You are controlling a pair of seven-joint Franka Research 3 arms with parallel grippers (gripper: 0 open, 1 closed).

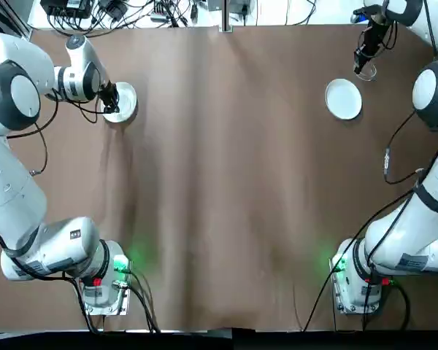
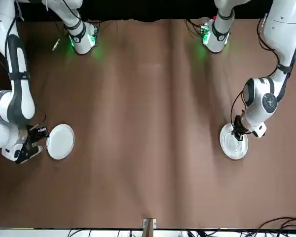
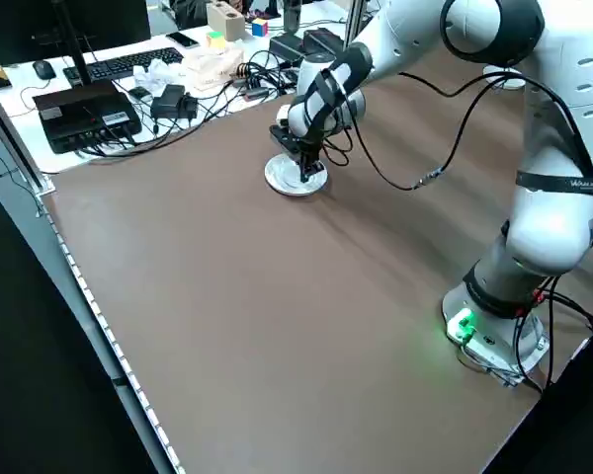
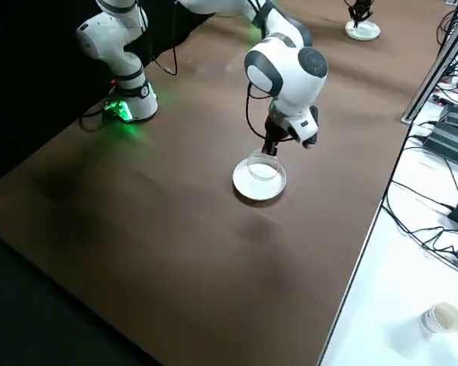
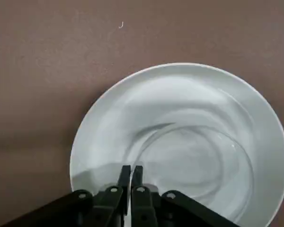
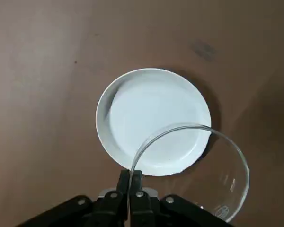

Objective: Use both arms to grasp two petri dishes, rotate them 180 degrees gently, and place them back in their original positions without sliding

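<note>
The right gripper (image 6: 130, 172), at the upper right of the overhead frame, has its two fingers clenched on the wall of a clear glass dish (image 6: 227, 175). In that frame the dish hangs just up and to the right of a white plate (image 6: 146, 104), not over its middle; in the right side view the two overlap only because of the angle, and the dish seems to be off the table (image 1: 219, 182).

The left gripper (image 5: 132, 167), at the upper left of the overhead frame, also has its fingers closed on a dish wall. Its clear dish (image 5: 189, 161) lies within the outline of a larger white plate (image 5: 99, 137); whether it touches the plate or hangs a little above, I cannot tell.

The next move turns, I think, on that offset at the right: if the plate is the dish's resting place, the dish must travel toward the lower left of the overhead frame before going down. The right gripper is much the nearer one for this; the left has only its own dish to settle. Both dishes are round, so no long axis guides the turn, and I cannot judge how much turning is done. Each is pinched at one edge only, so a quick twist could swing it or knock it against the plate's rim
</note>
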